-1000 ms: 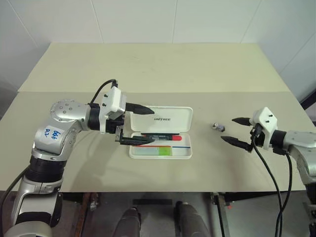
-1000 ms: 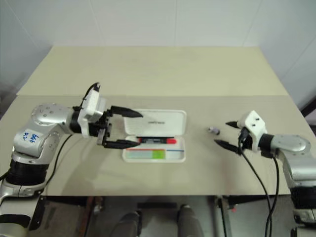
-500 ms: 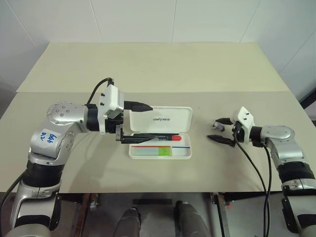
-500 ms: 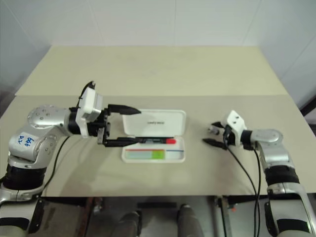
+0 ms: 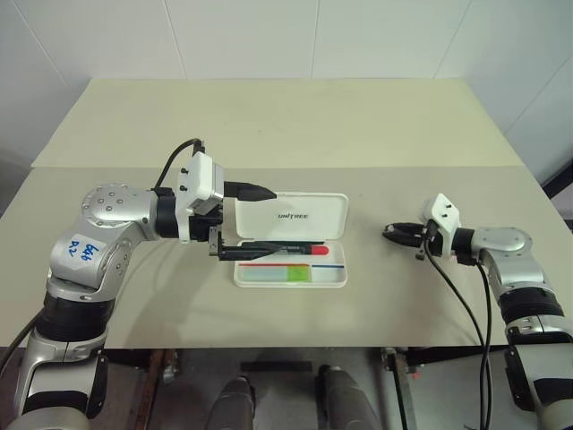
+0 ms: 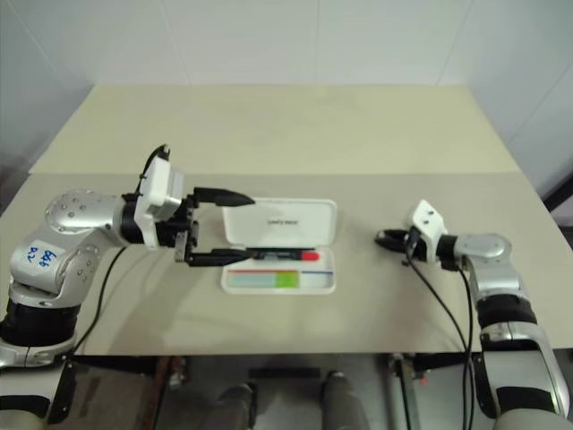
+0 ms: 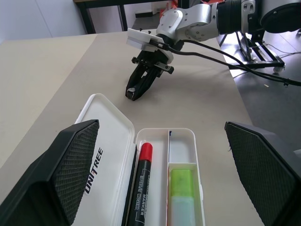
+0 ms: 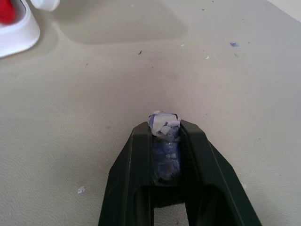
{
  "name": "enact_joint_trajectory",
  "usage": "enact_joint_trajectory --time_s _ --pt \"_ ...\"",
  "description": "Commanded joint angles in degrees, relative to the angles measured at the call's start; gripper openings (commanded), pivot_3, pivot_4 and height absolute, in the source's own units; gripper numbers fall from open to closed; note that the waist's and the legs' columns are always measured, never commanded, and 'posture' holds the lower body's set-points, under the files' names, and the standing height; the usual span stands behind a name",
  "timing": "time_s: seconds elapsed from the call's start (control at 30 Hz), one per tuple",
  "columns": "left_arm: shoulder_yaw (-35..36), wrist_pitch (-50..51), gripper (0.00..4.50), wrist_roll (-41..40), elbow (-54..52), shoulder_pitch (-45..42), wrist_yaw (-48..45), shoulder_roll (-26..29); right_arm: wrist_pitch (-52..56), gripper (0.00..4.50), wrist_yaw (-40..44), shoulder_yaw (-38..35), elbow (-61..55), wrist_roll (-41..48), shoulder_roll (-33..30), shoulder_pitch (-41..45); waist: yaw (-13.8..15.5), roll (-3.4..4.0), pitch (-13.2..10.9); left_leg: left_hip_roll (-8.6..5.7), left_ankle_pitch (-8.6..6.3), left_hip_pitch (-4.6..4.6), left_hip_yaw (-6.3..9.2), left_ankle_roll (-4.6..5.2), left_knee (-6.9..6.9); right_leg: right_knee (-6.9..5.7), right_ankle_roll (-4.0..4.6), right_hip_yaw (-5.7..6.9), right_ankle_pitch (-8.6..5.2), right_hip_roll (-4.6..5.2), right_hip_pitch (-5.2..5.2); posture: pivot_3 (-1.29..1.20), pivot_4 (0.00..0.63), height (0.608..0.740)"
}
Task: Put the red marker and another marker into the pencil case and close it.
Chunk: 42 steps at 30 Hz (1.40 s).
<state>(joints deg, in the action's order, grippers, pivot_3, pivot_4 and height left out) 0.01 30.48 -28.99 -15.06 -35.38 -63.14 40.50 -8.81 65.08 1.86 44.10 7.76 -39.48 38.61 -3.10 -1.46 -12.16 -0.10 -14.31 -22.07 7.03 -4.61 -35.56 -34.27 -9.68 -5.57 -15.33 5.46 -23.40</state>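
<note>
We count one pencil case, lying open on the table with its lid folded back flat, away from us. Inside its tray we count one marker and one flat block: the red marker lies lengthwise in the compartment next to the hinge, and the block, the pale one with the bright green end, lies in the compartment on the near side, with the tray's divider between them. A red line and a blue line run along the tray between the marker and the block in the head views. We also count one small scrap of blue and white stuff; what it is we cannot tell.

The table has a plain beige top, with a seam running across it behind the case. Pale walls rise behind it. In the left wrist view a dark metal frame stands on the floor past the table's edge.

The left gripper hangs at the case's left end with its two fingers spread wide, one over the lid's corner and one low beside the tray; they hold nothing. The right gripper rests low on the table, well to the right of the case, its fingers pressed in on the small scrap.
</note>
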Motion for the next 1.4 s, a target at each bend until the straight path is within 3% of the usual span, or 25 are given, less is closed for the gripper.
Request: enact_joint_trajectory --time_s 0.03,0.27,0.43,0.7,1.23,1.4 --pt "0.7 -1.7 4.5 -0.2 -0.5 -0.3 -0.5 0.7 2.0 0.4 0.5 -1.2 -7.9 1.3 -1.0 -1.7 0.0 0.0 0.0 0.0 0.0 0.0 0.0 0.0 -0.01 -0.01 0.0 0.0 0.0 0.0 0.0 0.0 0.15 0.74" --pt "0.6 -4.0 4.5 1.3 0.4 2.0 -1.3 2.1 17.8 0.4 1.6 0.3 -40.9 9.2 -0.2 -9.5 -0.2 0.03 0.0 0.02 -0.01 -0.01 0.01 -0.01 0.06 -0.12 0.01 -0.02 -0.03 -0.02 -0.1 0.0 0.15 0.74" --pt "0.2 -4.6 4.5 1.8 -0.2 3.6 -1.1 2.0 24.5 0.4 -0.8 4.7 -52.8 10.9 3.5 -12.1 0.1 0.01 0.0 0.01 -0.02 -0.02 0.02 -0.01 -0.03 -0.14 0.02 -0.01 -0.04 -0.02 -0.08 0.0 0.15 0.74" --pt "-0.2 -5.0 4.5 2.2 0.3 2.9 -1.0 1.6 21.4 0.4 -0.8 9.7 -49.8 7.4 6.3 -14.1 0.5 0.01 0.0 0.0 -0.02 -0.04 0.02 0.0 -0.04 -0.12 0.03 -0.01 -0.05 -0.01 -0.08 0.0 0.15 0.74" --pt "-0.1 -4.5 4.5 1.9 -0.4 2.6 -0.3 1.5 15.1 0.4 0.6 10.7 -40.5 4.5 6.8 -14.0 0.2 0.01 0.0 0.0 -0.02 -0.03 0.02 0.0 -0.03 -0.14 0.04 -0.01 -0.05 -0.01 -0.08 0.0 0.15 0.74" --pt "-0.1 -4.4 4.5 1.8 -0.4 2.3 -0.4 1.5 14.8 2.01 -0.2 9.9 -41.0 5.4 8.1 -12.1 0.1 0.01 0.0 0.0 -0.02 -0.01 0.02 0.0 -0.04 -0.16 0.04 -0.01 -0.05 -0.02 -0.08 0.0 0.15 0.74"
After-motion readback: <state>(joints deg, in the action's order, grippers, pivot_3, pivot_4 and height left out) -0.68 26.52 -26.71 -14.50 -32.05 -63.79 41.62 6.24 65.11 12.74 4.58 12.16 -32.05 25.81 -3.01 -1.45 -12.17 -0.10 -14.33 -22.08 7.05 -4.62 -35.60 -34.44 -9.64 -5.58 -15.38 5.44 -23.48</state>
